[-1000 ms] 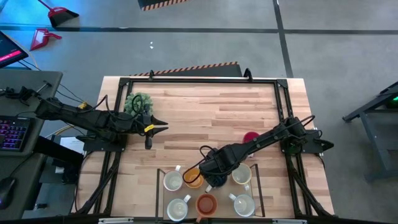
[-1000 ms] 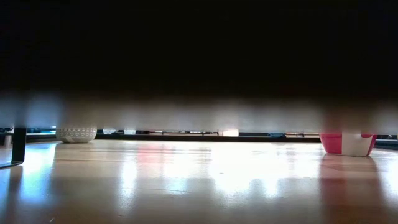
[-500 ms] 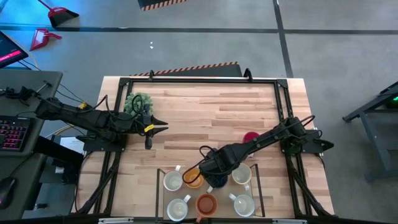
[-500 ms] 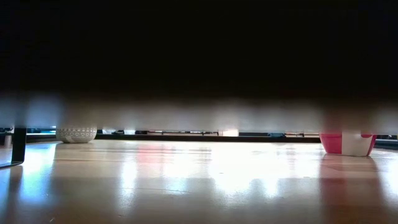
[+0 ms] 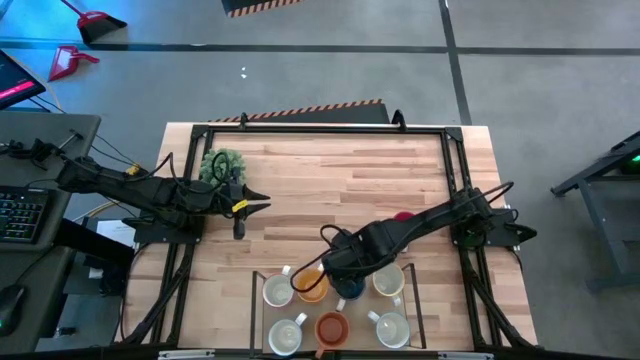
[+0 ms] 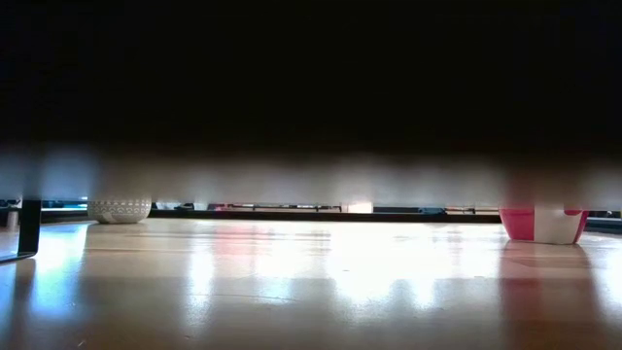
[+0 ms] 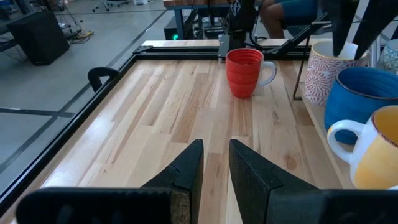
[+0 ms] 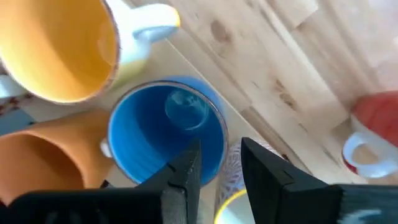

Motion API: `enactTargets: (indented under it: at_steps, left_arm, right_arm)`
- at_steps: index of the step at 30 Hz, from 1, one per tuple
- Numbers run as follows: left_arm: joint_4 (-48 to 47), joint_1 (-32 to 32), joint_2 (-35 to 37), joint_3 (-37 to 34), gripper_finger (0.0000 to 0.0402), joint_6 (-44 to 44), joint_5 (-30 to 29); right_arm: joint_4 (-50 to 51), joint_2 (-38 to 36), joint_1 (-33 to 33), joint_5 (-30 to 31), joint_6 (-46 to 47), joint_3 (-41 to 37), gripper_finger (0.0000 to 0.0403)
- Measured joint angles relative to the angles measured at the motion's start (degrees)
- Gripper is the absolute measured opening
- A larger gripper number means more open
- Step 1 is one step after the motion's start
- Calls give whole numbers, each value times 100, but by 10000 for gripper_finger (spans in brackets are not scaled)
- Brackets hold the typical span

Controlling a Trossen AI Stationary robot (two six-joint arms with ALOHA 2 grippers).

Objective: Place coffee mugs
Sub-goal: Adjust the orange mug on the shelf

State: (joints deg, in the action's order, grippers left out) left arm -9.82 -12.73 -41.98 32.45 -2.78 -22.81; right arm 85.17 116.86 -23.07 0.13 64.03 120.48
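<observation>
Several mugs stand in two rows at the table's near edge, inside a dark frame point(image 5: 252, 312). The blue mug point(image 5: 349, 291) stands on its base between a yellow-lined orange mug point(image 5: 312, 286) and a cream mug point(image 5: 389, 282). My right gripper point(image 5: 336, 270) hovers open just above the blue mug point(image 8: 166, 134), touching nothing. The red mug point(image 5: 404, 216) stands alone on the bare wood, partly hidden by the right arm, and shows as red mug point(image 7: 244, 72). My left gripper point(image 5: 262, 203) waits open near the plant point(image 5: 222, 165).
White mugs point(image 5: 278, 292) point(image 5: 286, 334) point(image 5: 392, 328) and an orange mug point(image 5: 331, 327) fill the frame. The potted plant's white pot point(image 6: 119, 210) sits at the table's left. A black rail point(image 5: 320, 129) runs round the table. Bare wood lies in the middle.
My right gripper has risen and is still over the blue mug, which stands in its place between the orange and cream mugs. The left arm has kept still.
</observation>
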Motion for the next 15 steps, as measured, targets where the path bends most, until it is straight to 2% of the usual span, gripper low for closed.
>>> enactTargets:
  at_steps: [7, 15]
  left_arm:
    - [0, 2, -2, 0, 67, 1, -2]
    - [2, 2, 0, 0, 67, -1, -7]
  right_arm:
    - [415, -4, -99, 445, -393, 735, 90]
    - [-8, -2, 5, 35, -1739, 962, 90]
